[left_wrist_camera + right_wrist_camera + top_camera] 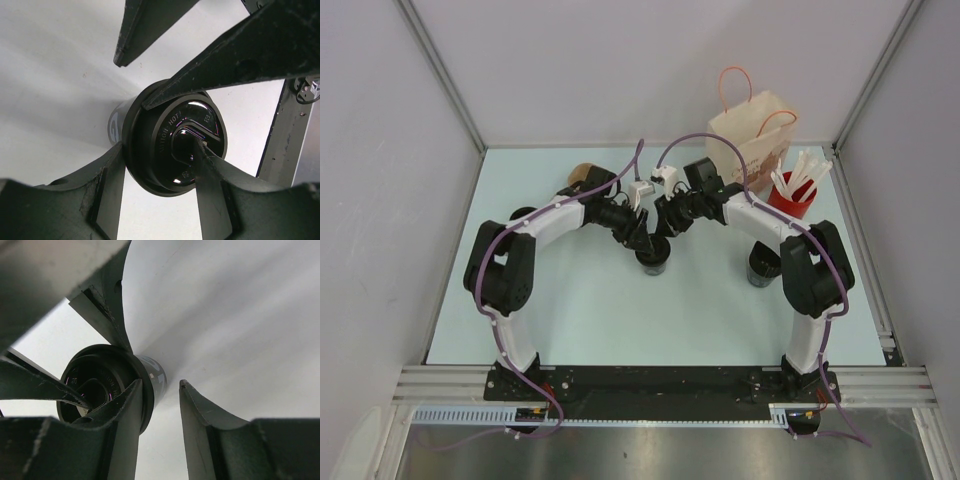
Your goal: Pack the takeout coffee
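The takeout coffee (653, 258), a short black cup with a ringed lid marked "CAUTION HOT", stands upright mid-table. Both grippers hang over it. My left gripper (642, 241) is open; in the left wrist view (157, 150) one finger sits at the lid's (150, 167) left rim and the other lies over the lid's glossy centre. My right gripper (666, 236) is open; in the right wrist view (160, 385) one finger lies over the lid's rim and the other stands beside the cup (156, 376), clear of it. One of the right gripper's fingers (225, 55) crosses the lid's edge.
A brown paper bag (752, 128) with orange handles stands at the back right. A red cup of white sticks (792, 192) is beside it. Another black cup (762, 268) stands by the right arm. A brown object (582, 174) and a dark object (523, 212) lie at the left.
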Action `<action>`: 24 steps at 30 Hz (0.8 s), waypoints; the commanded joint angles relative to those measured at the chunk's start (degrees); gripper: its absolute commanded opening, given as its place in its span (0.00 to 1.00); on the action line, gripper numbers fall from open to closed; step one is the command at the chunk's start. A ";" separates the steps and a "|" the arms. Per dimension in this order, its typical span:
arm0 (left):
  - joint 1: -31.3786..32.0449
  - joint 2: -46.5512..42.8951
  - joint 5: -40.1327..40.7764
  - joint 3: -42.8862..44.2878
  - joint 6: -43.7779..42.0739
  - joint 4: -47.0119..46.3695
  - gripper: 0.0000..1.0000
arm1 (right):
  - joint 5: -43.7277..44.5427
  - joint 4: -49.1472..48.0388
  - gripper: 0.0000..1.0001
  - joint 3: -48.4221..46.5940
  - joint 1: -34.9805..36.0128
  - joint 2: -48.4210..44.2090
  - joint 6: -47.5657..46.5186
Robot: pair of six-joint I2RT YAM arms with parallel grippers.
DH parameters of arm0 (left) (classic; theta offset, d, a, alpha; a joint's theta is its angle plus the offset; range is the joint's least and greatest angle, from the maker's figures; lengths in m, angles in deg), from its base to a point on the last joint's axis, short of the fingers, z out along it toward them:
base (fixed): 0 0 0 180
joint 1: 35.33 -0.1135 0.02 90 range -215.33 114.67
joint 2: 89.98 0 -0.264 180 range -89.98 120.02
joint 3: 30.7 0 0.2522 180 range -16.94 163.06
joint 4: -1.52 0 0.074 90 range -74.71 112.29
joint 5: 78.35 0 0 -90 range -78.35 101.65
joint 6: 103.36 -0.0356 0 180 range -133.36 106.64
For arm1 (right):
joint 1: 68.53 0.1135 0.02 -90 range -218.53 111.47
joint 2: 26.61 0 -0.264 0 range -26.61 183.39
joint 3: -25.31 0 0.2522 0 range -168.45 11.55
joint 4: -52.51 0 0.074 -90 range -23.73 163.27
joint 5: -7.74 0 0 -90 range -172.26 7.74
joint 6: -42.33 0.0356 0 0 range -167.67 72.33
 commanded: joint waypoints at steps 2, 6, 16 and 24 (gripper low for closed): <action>1.17 5.37 16.81 -3.34 -8.88 6.06 0.52 | 10.64 15.93 0.41 8.45 2.59 9.62 -4.19; 1.35 5.63 17.43 -3.43 -9.50 6.94 0.52 | 10.37 15.75 0.41 9.33 3.02 10.24 -4.36; 1.70 5.63 18.75 -4.14 -10.29 8.08 0.49 | 14.06 15.75 0.41 11.00 4.96 11.03 -4.98; 1.96 5.46 18.75 -4.40 -10.38 7.47 0.48 | 16.17 13.48 0.41 12.32 4.78 7.36 -5.16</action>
